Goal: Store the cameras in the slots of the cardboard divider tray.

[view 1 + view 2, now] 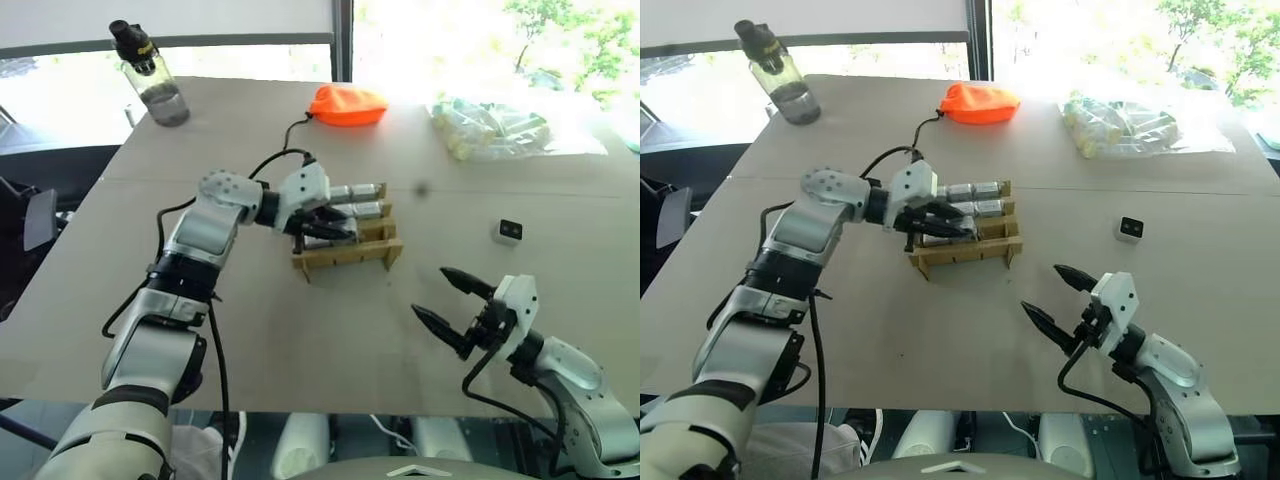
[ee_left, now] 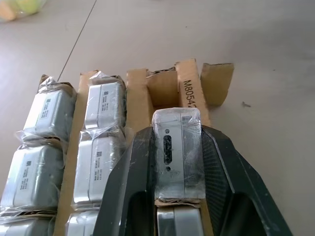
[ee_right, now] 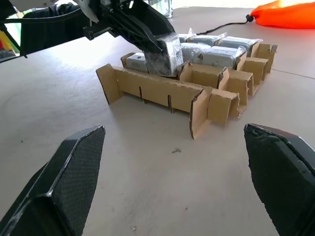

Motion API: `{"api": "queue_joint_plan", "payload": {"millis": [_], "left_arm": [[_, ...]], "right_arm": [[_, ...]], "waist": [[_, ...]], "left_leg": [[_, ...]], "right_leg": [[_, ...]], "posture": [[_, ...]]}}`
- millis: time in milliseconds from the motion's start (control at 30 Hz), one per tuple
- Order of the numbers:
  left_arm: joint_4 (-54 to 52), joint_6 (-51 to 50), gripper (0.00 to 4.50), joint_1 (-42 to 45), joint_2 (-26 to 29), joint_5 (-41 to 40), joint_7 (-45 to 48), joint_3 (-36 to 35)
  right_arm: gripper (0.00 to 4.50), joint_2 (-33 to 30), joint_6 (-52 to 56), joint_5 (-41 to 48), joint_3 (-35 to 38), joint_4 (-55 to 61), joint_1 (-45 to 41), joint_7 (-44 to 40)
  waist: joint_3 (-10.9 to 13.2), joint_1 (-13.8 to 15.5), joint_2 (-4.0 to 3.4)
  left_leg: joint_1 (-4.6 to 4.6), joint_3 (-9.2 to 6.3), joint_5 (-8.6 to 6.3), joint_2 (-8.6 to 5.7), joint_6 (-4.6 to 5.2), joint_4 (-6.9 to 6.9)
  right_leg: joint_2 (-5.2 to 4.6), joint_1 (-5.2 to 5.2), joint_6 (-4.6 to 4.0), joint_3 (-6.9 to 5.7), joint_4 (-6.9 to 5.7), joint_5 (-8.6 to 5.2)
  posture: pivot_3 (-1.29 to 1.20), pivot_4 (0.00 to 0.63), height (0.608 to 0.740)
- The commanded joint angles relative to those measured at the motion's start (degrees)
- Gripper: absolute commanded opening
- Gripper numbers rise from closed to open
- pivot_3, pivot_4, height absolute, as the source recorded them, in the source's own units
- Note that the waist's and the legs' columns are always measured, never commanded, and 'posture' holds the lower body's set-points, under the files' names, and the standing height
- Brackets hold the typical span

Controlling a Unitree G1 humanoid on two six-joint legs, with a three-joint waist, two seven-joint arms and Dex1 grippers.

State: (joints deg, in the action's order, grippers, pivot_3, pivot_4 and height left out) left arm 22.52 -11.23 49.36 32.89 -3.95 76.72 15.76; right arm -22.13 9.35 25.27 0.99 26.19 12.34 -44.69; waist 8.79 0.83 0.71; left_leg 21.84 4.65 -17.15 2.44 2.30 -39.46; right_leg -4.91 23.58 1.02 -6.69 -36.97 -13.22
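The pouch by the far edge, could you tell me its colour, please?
Bright orange pouch; clearest in the left eye view.

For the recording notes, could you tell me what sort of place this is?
Probably an office or lab workbench by a window: a plain table against bright glass with trees outside, a water bottle, and a cardboard divider tray of wrapped cameras.

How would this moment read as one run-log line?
left gripper: shut on camera, over cardboard divider tray | right gripper: open, empty | loose camera: on table

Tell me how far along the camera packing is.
Done: two far rows of the cardboard divider tray hold wrapped cameras. In hand: the left end effector grips one camera over the third row. Left: the nearest row and a loose camera on the table.
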Motion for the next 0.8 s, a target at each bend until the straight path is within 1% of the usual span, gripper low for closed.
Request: {"api": "queue_joint_plan", "payload": {"millis": [33, 267, 400, 467, 500, 567, 667, 700, 800], "left_arm": [[1.49, 0.74, 0.73, 0.06, -0.26, 2.09, -0.91, 1.23], [2.41, -0.22, 0.73, 0.28, -0.53, 3.07, -1.44, 1.62], [1.91, -1.42, 0.73, 0.24, -1.25, 2.07, -1.25, 1.35], [1.05, -2.1, 1.75, 0.17, -1.34, 1.37, -0.8, 1.09], [0.72, -2.35, 2.03, 0.21, -1.61, 1.07, -1.29, 0.68], [0.13, -2.62, 2.97, 0.3, -1.98, 0.56, -2.15, -0.09], [-6.19, -5.02, 4.38, -0.87, -1.23, -2.3, -0.65, -1.75], [-8.17, -5.97, 4.48, -1.32, -0.98, -3.0, -0.76, -2.23], [-14.45, -9.61, 4.48, -3.23, 0.59, -5.49, -0.86, -3.67]], "right_arm": [[4.47, -0.16, -2.77, 1.14, 0.06, 1.78, 0.36, -1.03], [4.47, -0.04, -4.94, 0.59, -1.13, 1.52, 0.46, -1.74], [4.47, -0.15, -5.51, 0.51, -1.4, 1.26, 0.49, -1.47], [4.5, -0.21, -5.65, 0.56, -1.43, 1.23, 0.58, -1.46], [4.5, -0.3, -5.7, 0.47, -1.41, 1.13, 0.65, -1.4], [4.5, -0.39, -5.93, 0.23, -1.31, 0.84, 0.71, -1.22], [4.5, -0.71, -6.6, -0.21, -0.41, -0.06, 0.18, -0.99], [4.5, -0.85, -6.66, -0.12, -0.03, -0.25, 0.01, -0.96], [4.5, -1.22, -6.65, 0.3, 1.63, -1.07, -0.66, -0.2]], "waist": [[0.02, -0.05, 0.02], [0.02, -0.07, 0.03], [0.02, -0.02, 0.03], [0.02, -0.02, 0.03], [0.02, -0.02, 0.03], [0.02, -0.01, 0.03], [0.02, 0.03, 0.03], [0.02, 0.02, 0.03], [0.02, 0.01, 0.03]], "left_leg": [[0.01, 0.0, 0.0, 0.0, 0.0, 0.0], [0.06, 0.01, 0.0, 0.01, 0.0, 0.01], [0.04, 0.01, 0.0, 0.01, 0.0, 0.01], [0.05, 0.01, 0.0, 0.01, 0.0, 0.01], [0.05, 0.01, 0.0, 0.01, 0.0, 0.0], [0.06, 0.0, 0.0, 0.01, 0.0, 0.0], [0.09, -0.02, 0.0, 0.01, 0.0, -0.02], [0.09, -0.02, 0.0, 0.01, 0.0, -0.02], [0.09, -0.03, 0.0, 0.02, 0.0, -0.02]], "right_leg": [[0.01, 0.01, 0.0, 0.0, 0.0, 0.0], [0.01, 0.08, 0.0, 0.01, 0.01, 0.0], [0.01, 0.07, 0.0, 0.01, -0.01, 0.0], [0.01, 0.07, 0.0, 0.01, -0.01, 0.0], [0.01, 0.07, 0.0, 0.01, -0.01, 0.0], [0.01, 0.07, 0.0, 0.0, 0.0, 0.0], [0.0, 0.07, 0.0, -0.03, 0.0, 0.0], [0.0, 0.07, 0.0, -0.02, -0.01, 0.0], [-0.01, 0.08, 0.0, -0.01, 0.0, 0.0]], "posture": [[0.0, 0.15, 0.726], [0.0, 0.15, 0.726], [0.0, 0.15, 0.726], [0.0, 0.15, 0.726], [0.0, 0.15, 0.726], [0.0, 0.15, 0.726], [0.0, 0.15, 0.726], [0.0, 0.15, 0.726], [0.0, 0.15, 0.726]]}}
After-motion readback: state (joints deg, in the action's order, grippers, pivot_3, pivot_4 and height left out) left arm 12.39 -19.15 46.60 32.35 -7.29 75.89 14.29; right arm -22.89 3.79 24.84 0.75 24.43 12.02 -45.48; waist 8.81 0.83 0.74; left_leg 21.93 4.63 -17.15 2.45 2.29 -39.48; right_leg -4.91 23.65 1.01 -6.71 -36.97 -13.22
